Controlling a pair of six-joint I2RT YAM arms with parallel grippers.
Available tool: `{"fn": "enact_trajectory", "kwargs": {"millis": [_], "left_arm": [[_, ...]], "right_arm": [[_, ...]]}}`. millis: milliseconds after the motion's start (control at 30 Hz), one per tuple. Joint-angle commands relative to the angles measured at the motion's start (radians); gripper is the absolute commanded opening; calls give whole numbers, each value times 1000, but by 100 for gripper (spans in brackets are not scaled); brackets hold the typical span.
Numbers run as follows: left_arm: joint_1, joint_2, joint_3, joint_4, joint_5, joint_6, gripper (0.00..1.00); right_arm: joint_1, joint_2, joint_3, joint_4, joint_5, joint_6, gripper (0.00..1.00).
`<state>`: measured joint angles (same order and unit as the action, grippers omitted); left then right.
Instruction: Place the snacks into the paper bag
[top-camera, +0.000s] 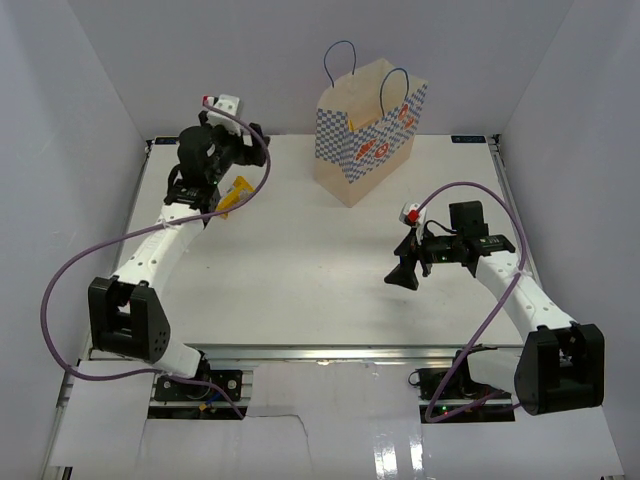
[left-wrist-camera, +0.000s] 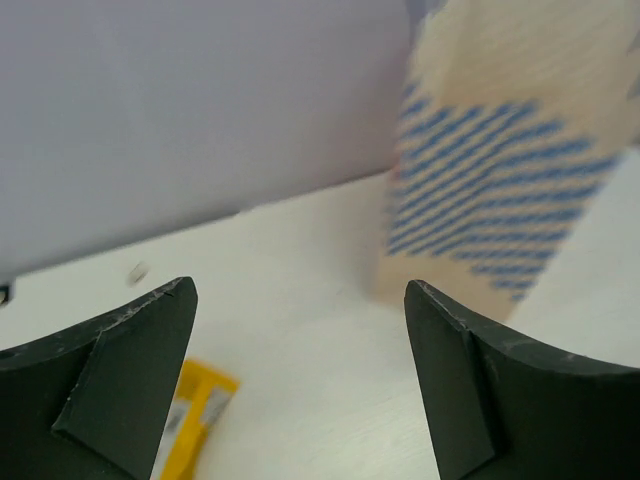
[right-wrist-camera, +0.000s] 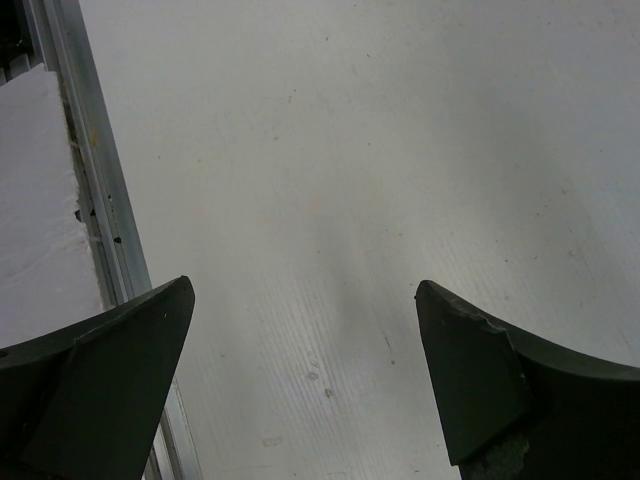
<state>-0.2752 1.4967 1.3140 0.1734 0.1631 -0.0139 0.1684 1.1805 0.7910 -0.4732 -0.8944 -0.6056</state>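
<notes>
Snack bar in a slim yellow wrapper (left-wrist-camera: 196, 412) is the only snack I can find outside the bag, and it lies well below my left gripper (left-wrist-camera: 300, 300). In the left wrist view it sits low and to the left, partly hidden behind that side's finger (left-wrist-camera: 120, 375). Part of it shows between the two fingers. From above, its long axis runs on a slant across the desk (top-camera: 300, 260), with the upper end tipped toward the bag. The finger does not touch the wrapper; it is well above it.

The left gripper is spread wide and has hold of nothing; bare desk and part of the wrapper show in the gap. I judge the next move needs a long reach down to the bar, with the fingers turned across its narrow width, before closing.

My right gripper (right-wrist-camera: 302, 300) is also wide apart and empty. It hangs over bare desk on the right side, well away from the bar, so the left arm is clearly the one for this pick.

Further out, the tan kraft paper bag with blue-white checker print and thin blue loop handles (top-camera: 368, 135) stands upright at the far middle of the desk, to the right of the left gripper and well apart from it. Its mouth looks open upward.
</notes>
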Motion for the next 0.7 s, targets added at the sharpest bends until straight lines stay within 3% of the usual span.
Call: {"fn": "enact_trajectory", "kwargs": {"millis": [0, 167, 367, 667], "left_arm": [[112, 4, -114, -121, -18, 118, 95], [197, 68, -164, -140, -19, 202, 91], [241, 219, -64, -224, -59, 287, 91], [272, 365, -15, -244, 29, 351, 92]], "right_arm": [[-3, 19, 45, -21, -34, -39, 97], [-3, 45, 85, -44, -31, -63, 97], [-1, 51, 100, -62, -20, -72, 97], [-3, 67, 105, -74, -6, -82, 97]]}}
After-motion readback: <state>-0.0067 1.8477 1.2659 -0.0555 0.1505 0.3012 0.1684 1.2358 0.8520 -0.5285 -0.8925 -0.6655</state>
